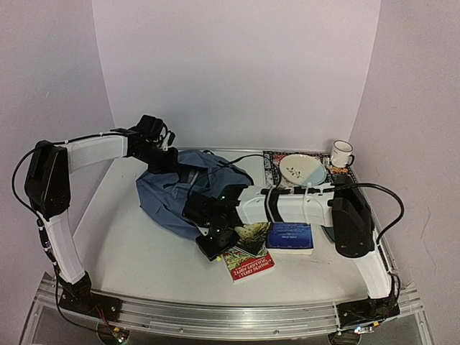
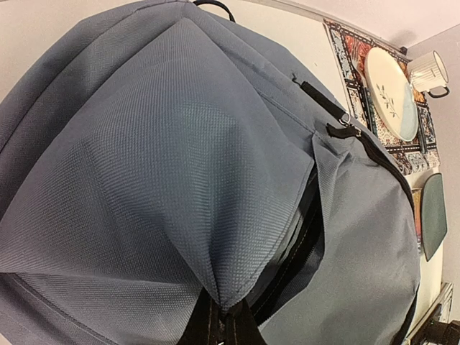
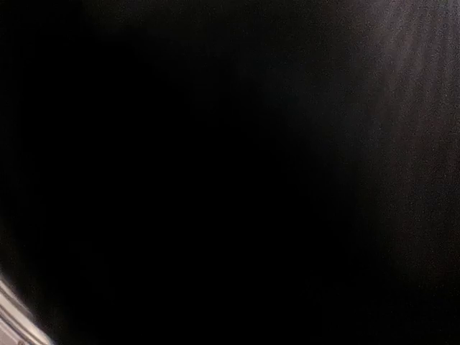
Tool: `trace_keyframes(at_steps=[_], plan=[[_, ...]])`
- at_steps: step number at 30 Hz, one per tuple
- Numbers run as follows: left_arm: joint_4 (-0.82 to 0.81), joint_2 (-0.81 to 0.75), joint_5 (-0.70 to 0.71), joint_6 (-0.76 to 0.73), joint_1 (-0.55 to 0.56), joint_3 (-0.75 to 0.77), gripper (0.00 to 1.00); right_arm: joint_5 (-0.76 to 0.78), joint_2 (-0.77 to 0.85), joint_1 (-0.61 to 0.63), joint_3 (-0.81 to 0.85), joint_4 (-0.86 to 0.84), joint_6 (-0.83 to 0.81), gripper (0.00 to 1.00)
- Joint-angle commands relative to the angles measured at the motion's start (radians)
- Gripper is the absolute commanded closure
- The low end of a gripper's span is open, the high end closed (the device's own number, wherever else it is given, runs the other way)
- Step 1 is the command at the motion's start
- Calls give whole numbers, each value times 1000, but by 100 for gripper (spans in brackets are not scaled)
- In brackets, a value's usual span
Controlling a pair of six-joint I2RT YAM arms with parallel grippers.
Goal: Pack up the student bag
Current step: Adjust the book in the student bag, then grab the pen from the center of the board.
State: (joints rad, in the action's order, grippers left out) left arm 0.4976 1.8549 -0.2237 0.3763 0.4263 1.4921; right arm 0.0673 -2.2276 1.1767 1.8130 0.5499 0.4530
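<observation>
The student bag (image 1: 169,198) lies slumped at the middle left of the table, slate-blue with a dark zipper opening (image 2: 309,244). My left gripper (image 1: 164,159) is shut on a pinch of the bag's fabric (image 2: 228,320) at its far top and holds it up in a peak. My right gripper (image 1: 214,243) sits low at the bag's near edge, over the left end of a red-covered book (image 1: 251,260). The right wrist view is almost wholly black, so its jaws and any hold on the book do not show.
A blue book (image 1: 290,237) lies beside the red one under the right forearm. At the back right, a patterned mat (image 1: 273,159) carries a pale plate (image 1: 302,169), with a white mug (image 1: 341,153) next to it. A dark green flat thing (image 2: 433,215) lies at the right.
</observation>
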Motion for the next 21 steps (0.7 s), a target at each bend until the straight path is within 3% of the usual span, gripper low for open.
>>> trace_keyframes(at_steps=[1,11,18,21], plan=[[-33,-52,10,0,-5,0,100,117,-63,-2,88,59,8,55],[-33,-56,-26,7,-6,-19,100,179,-175,-5,188,47,6,58],[-33,-53,-29,2,-5,-31,100,186,-203,-11,158,22,15,60],[-33,-51,-32,-2,-6,-37,100,139,-204,-11,130,14,15,65]])
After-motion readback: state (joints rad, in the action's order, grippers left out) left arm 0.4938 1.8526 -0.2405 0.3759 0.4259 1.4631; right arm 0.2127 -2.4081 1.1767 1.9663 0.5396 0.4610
